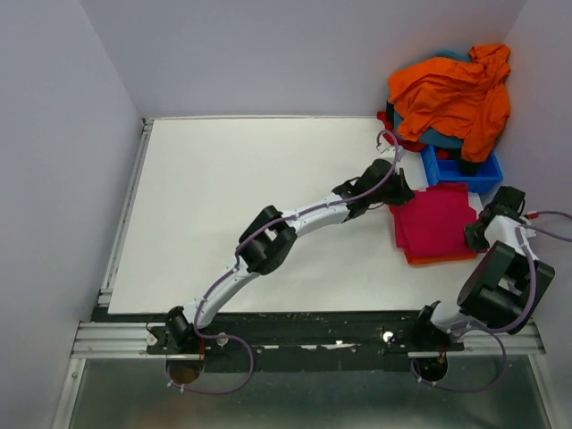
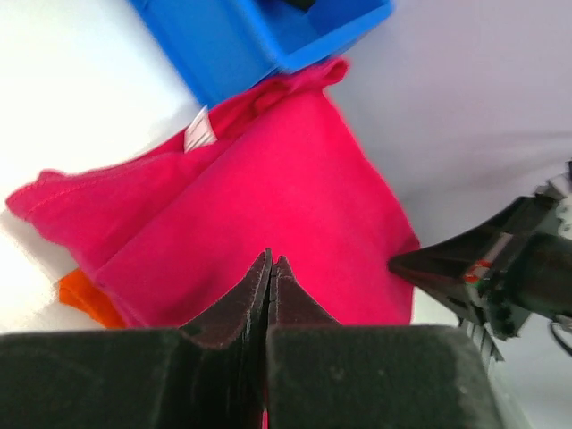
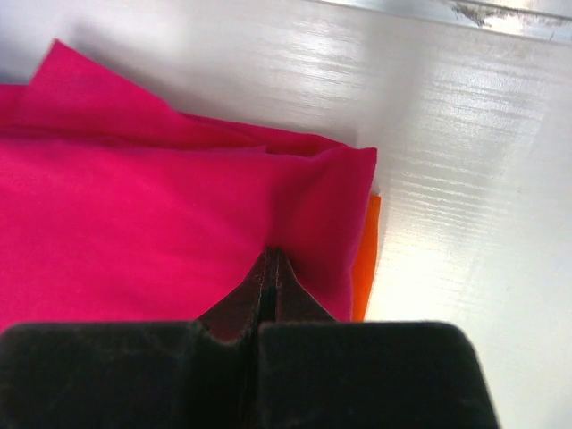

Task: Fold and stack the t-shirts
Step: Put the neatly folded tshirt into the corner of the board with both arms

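Observation:
A folded magenta-pink t-shirt (image 1: 435,222) lies on a folded orange t-shirt (image 1: 440,260) at the table's right side. In the left wrist view the pink t-shirt (image 2: 295,179) shows its white neck label (image 2: 198,134) and an orange corner (image 2: 89,299) under it. My left gripper (image 1: 404,190) is shut and empty over the pink t-shirt's far left corner (image 2: 271,264). My right gripper (image 1: 474,237) is shut, with its tips (image 3: 273,255) against the pink t-shirt (image 3: 134,206) near the near right edge. An orange strip (image 3: 365,268) shows beside it.
A blue plastic bin (image 1: 465,170) stands right behind the stack, heaped with a loose orange t-shirt (image 1: 456,89) over teal and red cloth. The bin's corner (image 2: 259,40) touches the pink t-shirt. The right wall is close by. The white tabletop (image 1: 250,197) stretches to the left.

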Robot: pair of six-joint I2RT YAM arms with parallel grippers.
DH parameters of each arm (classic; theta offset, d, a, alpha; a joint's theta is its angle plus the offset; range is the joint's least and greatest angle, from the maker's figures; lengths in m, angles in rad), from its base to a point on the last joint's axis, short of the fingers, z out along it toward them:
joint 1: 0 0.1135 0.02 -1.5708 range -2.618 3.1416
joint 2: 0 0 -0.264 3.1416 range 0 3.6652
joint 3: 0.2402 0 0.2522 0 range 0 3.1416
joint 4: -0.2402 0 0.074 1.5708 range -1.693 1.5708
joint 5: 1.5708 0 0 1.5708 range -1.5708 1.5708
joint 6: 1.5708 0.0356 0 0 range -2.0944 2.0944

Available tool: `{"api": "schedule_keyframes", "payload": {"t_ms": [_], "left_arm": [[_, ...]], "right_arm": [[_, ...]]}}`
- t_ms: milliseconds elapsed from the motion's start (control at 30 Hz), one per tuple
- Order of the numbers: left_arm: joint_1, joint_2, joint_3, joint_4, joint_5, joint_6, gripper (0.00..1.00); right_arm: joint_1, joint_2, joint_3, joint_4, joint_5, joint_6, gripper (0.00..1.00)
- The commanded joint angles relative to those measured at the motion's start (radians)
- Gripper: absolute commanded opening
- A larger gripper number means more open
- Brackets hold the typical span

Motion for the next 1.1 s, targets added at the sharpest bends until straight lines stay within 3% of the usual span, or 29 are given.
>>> {"api": "schedule_keyframes", "payload": {"t_ms": [0,233,533,700,867,1067], "left_arm": [[0.024,0.13,0.088,-0.097,0.079,-0.1,0.05],[0.029,0.148,0.073,-0.084,0.081,-0.105,0.05],[0.032,0.012,-0.1,0.06,0.099,-0.086,0.07],[0.039,-0.115,-0.212,0.071,0.093,-0.045,0.09],[0.048,-0.163,-0.24,0.063,0.098,-0.036,0.09],[0.065,-0.252,-0.339,0.08,0.11,-0.01,0.09]], "right_arm": [[-0.019,0.061,-0.012,0.011,0.007,0.057,0.01],[-0.019,-0.09,-0.009,-0.017,0.037,0.046,0.01],[-0.005,-0.278,-0.092,0.077,-0.392,-0.057,0.01],[0.05,-0.288,-0.086,-0.003,-0.476,-0.1,0.01],[0.197,-0.221,-0.025,-0.102,-0.369,-0.1,0.01],[0.21,-0.14,-0.067,-0.08,-0.343,-0.104,0.01]]}}
